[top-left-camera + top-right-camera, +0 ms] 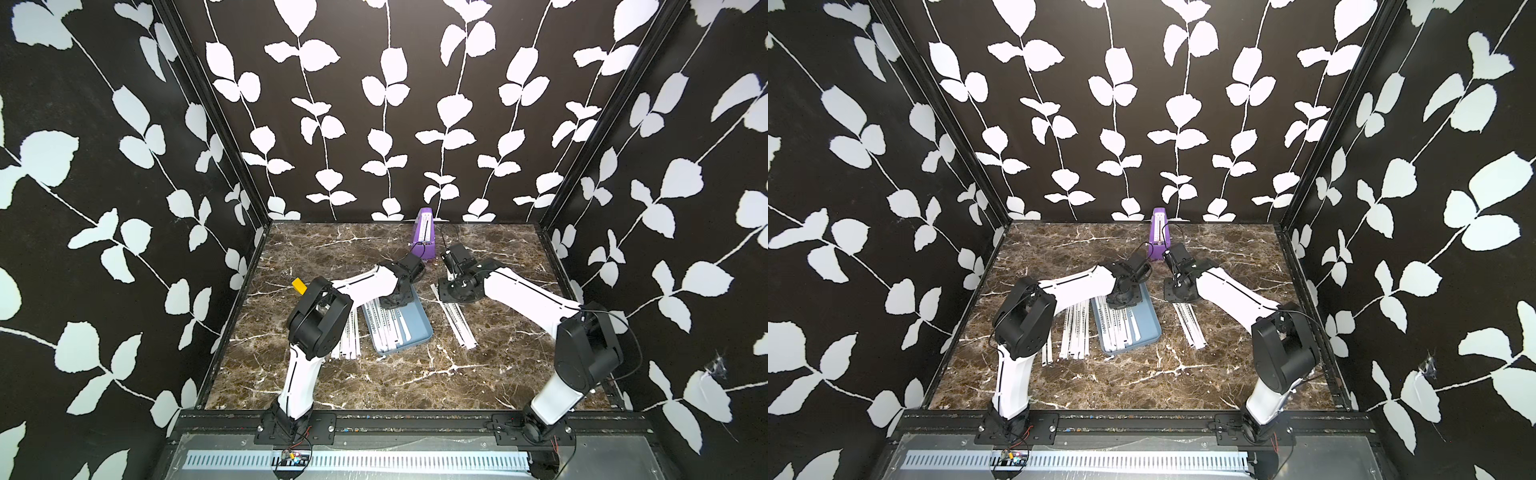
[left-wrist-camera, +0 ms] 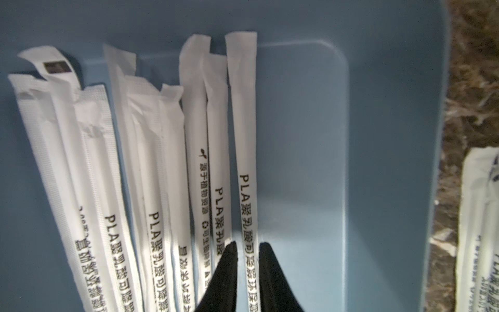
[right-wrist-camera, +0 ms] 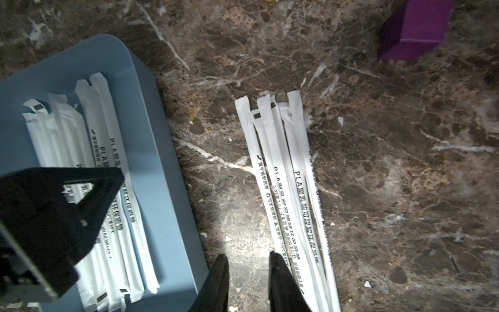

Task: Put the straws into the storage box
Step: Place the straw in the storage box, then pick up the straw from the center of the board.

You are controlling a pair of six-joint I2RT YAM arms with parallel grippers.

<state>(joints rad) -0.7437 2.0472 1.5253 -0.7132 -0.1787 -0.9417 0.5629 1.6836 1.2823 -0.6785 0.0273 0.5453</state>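
Nearest lay a slotted strip [image 1: 374, 460] along the front edge, well behind both grippers. Out ahead, the left gripper [image 2: 248, 250] stood low inside the box [image 2: 378, 135]. Its jaws were narrowly parted astride one straw [image 2: 241, 121] that lay flat on the box floor. A sliver of gap showed at one side, so I judged that straw free rather than pinched. To finish the drop well, I'd have said: open a touch more, then rise straight up. A paper wrapper can cling to a pad and drag out, and any sideways drift would ruffle the straws [image 2: 151, 162] packed on the gripper's left. The bare floor on its right was the place for later ones.

The right gripper [image 3: 248, 260] hovered over the table [image 3: 405, 189], narrowly open and empty, with a loose pile [image 3: 280, 162] just beside one of its fingers. It would do best to wait till the box was free, then pinch a single edge straw.

Counting: one box, with about nine straws in it, overlapped, so give or take one. Roughly six lay in the pile by the right gripper. A second pile [image 1: 1075, 328] sat back under the left forearm, perhaps seven, partly hidden. Two grippers, one purple wedge [image 3: 415, 27] beyond the right one, one yellow block [image 1: 299, 286] by the left elbow.
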